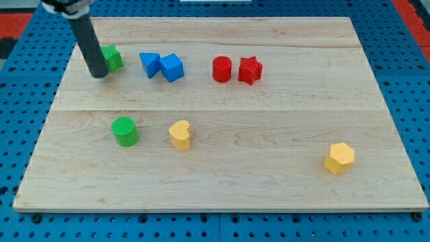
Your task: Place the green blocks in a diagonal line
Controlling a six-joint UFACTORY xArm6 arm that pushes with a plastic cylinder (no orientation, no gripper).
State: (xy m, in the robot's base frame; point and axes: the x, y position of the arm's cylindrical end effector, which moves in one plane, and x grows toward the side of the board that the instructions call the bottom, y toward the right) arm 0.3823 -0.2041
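Note:
A green block (113,58), shape partly hidden, sits at the view's upper left of the wooden board (222,181). A green cylinder (125,131) stands lower down, left of centre. My dark rod comes down from the top left, and my tip (99,72) rests on the board just left of the upper green block, touching or nearly touching it. The green cylinder lies well below my tip.
A blue triangular block (150,64) and a blue cube (172,67) sit side by side right of the upper green block. A red cylinder (222,68) and a red star (249,69) follow. A yellow heart (180,134) and a yellow hexagon (339,158) lie lower.

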